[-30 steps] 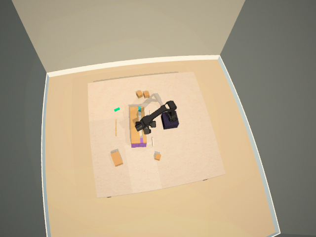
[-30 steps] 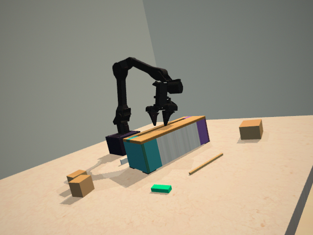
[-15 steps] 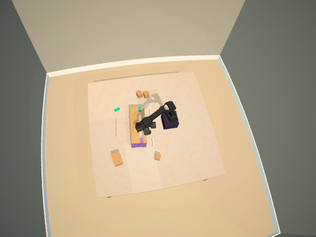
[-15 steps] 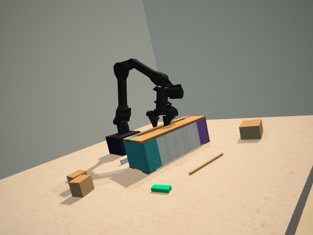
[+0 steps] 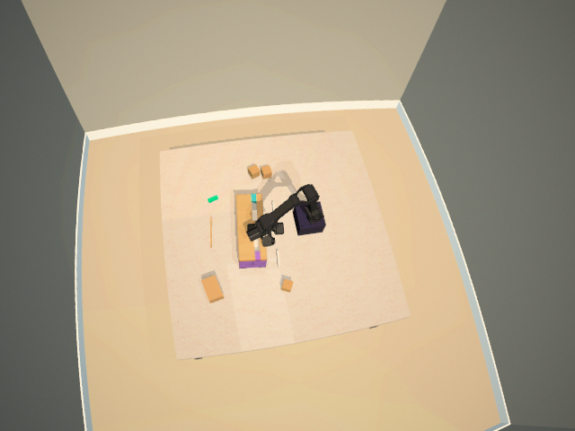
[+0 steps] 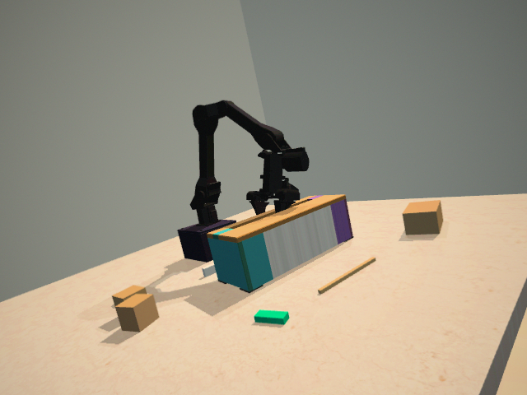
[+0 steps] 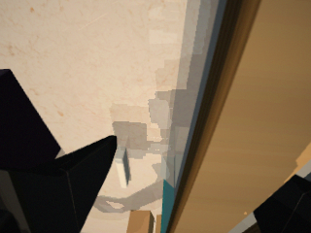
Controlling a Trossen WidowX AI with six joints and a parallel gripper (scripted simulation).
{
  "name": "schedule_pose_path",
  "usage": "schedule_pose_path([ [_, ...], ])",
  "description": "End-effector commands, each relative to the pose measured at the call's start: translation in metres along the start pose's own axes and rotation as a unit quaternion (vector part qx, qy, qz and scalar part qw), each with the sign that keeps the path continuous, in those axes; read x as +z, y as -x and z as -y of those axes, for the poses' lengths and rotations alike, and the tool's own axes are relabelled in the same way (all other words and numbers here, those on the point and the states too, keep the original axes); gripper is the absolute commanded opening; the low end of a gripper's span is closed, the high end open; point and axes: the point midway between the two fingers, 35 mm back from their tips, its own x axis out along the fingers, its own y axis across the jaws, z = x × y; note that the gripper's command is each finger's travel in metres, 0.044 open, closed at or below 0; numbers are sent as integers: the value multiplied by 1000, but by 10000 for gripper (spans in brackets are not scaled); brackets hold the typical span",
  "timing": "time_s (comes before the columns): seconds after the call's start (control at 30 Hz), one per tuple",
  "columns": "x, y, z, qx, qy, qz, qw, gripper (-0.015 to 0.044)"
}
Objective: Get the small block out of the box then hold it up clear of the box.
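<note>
The long box (image 5: 243,223) (image 6: 281,220) (image 7: 253,121) has an orange top, a teal end (image 6: 235,260) (image 5: 253,197), a purple end (image 6: 342,220) (image 5: 252,263) and a clear streaked front (image 6: 297,241). I see no block through the front. A small green block (image 5: 212,198) (image 6: 271,316) lies flat on the table, apart from the box, off its teal end. My gripper (image 5: 260,233) (image 6: 268,206) (image 7: 175,147) is open and empty. It points down at the box top's edge on the arm's side, one finger over the table and one over the orange top.
A thin wooden stick (image 5: 210,232) (image 6: 347,275) lies in front of the box. Orange cubes (image 5: 252,171) (image 6: 136,311) stand past the teal end, others (image 5: 286,284) (image 5: 212,287) (image 6: 422,216) past the purple end. A small pale plate (image 6: 208,271) (image 7: 121,167) stands behind the box. The arm's dark base (image 5: 310,221) is close by.
</note>
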Motion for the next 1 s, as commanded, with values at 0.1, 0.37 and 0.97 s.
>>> schedule_pose_path([
  [0.1, -15, -5, 0, 0, 1, -1, 1000, 400],
  [0.37, -33, -12, 0, 0, 1, -2, 1000, 400],
  [0.97, -73, -25, 0, 0, 1, -4, 1000, 400],
])
